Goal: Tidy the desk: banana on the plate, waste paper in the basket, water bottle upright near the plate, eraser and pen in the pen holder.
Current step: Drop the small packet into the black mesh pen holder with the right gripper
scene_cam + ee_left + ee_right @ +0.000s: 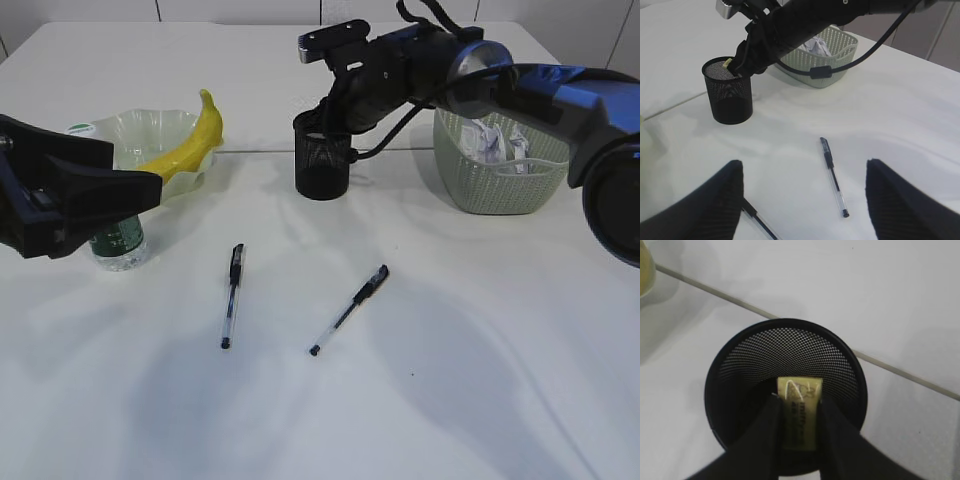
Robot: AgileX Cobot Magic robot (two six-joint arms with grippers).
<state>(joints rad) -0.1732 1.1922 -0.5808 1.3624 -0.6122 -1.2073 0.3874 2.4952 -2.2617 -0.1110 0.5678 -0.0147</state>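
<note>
Eraser step: right gripper (799,410) pinches the eraser (800,412) inside the pen holder (730,367). Next, let go. Left gripper (802,200) hangs spread near two pens (232,295).

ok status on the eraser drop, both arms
Right gripper shut on eraser, over pen holder. Left gripper open, empty. Two pens on table. Nothing blocking.

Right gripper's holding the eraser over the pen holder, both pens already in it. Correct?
Not quite. The right gripper does hold the eraser over the pen holder, but both pens lie on the table, as the exterior view shows.
</note>
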